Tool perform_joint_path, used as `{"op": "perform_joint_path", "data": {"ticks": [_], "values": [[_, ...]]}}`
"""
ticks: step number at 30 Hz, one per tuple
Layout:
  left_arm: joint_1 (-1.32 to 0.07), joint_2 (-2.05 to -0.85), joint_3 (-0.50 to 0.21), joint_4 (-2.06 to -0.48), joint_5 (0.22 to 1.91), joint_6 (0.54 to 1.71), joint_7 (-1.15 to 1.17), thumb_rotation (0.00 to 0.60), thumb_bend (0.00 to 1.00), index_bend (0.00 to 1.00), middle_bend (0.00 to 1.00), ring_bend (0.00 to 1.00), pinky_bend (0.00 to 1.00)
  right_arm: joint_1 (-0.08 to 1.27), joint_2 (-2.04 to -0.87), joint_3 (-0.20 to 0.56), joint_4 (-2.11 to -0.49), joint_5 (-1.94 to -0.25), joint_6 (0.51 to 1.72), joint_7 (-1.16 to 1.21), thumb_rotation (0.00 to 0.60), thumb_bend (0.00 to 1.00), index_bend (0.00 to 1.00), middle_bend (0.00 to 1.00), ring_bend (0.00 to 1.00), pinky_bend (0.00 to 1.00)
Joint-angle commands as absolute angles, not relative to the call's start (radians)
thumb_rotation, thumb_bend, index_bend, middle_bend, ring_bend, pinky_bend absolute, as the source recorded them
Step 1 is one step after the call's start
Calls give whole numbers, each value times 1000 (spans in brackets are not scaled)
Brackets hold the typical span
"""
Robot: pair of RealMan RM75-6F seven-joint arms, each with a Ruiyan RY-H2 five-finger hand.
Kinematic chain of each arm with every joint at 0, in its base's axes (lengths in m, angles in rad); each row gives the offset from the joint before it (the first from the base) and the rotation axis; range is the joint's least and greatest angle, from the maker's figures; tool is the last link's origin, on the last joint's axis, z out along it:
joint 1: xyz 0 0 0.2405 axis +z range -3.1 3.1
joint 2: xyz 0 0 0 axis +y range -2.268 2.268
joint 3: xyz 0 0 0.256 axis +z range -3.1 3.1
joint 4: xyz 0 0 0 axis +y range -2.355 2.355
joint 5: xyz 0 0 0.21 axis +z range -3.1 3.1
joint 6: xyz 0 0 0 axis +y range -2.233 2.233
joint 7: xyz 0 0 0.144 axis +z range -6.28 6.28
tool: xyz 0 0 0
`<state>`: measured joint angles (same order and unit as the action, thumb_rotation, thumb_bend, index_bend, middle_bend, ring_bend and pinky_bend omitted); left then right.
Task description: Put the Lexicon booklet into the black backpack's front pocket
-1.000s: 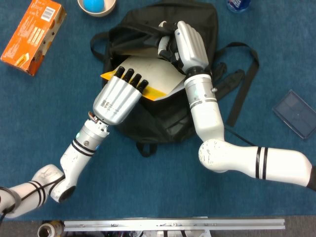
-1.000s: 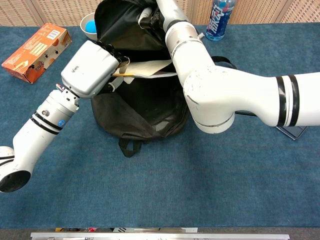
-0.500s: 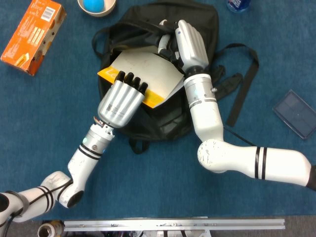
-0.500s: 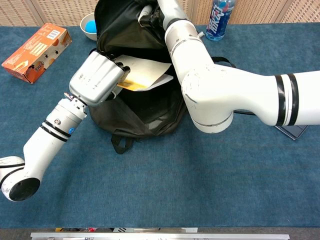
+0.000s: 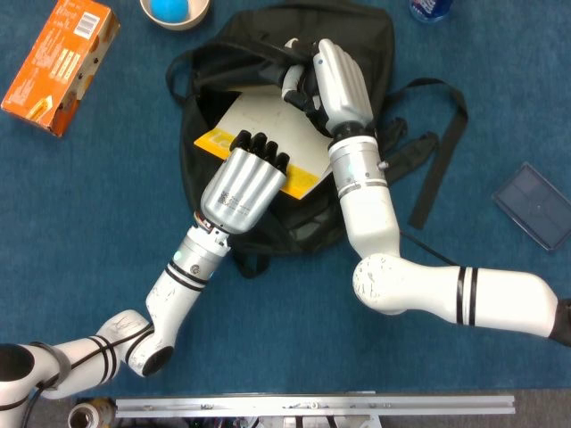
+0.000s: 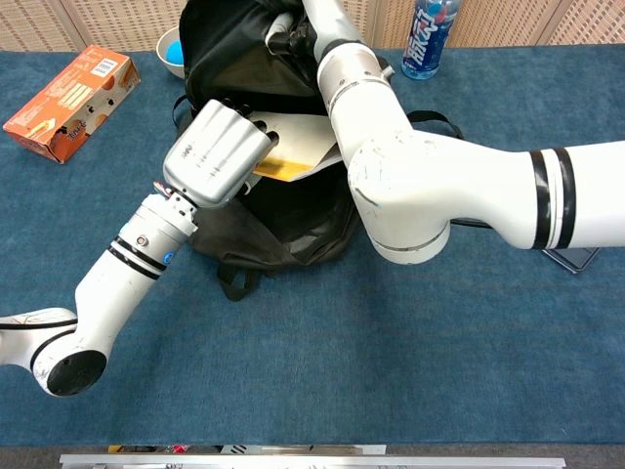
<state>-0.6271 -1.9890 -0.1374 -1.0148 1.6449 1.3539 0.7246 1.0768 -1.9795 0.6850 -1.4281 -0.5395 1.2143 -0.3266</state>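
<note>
Black backpack [image 5: 357,53] pocket: your right hand [image 5: 335,80] grips its flap open so left hand [image 5: 243,183], fingers clamped on Lexicon booklet [image 5: 268,125], can feed it.

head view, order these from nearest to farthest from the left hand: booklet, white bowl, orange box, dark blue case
1. Lexicon booklet, under the left hand, which holds it at the backpack opening.
2. White bowl, at the top edge, up and left of the hand.
3. Orange box, far left corner.
4. Dark blue case, far right, across the table.

left hand [image 6: 220,151] grips booklet [image 6: 293,147] | right hand [image 6: 293,24] – holds backpack [image 6: 234,59] open
</note>
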Motion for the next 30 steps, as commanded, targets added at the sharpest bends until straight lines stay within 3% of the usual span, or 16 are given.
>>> {"op": "perform_joint_path", "data": {"ticks": [1, 30], "values": [[-635, -2003, -141, -1006, 1639, 1349, 744, 600, 298, 667, 619, 492, 557, 1078, -1981, 688, -1427, -537, 1215, -323, 600, 866, 705, 620, 636, 788], [-702, -2085, -140, -918, 1615, 1283, 825, 600, 297, 661, 615, 491, 557, 1074, -1976, 692, -1451, -529, 1218, -314, 600, 865, 705, 620, 636, 787]]}}
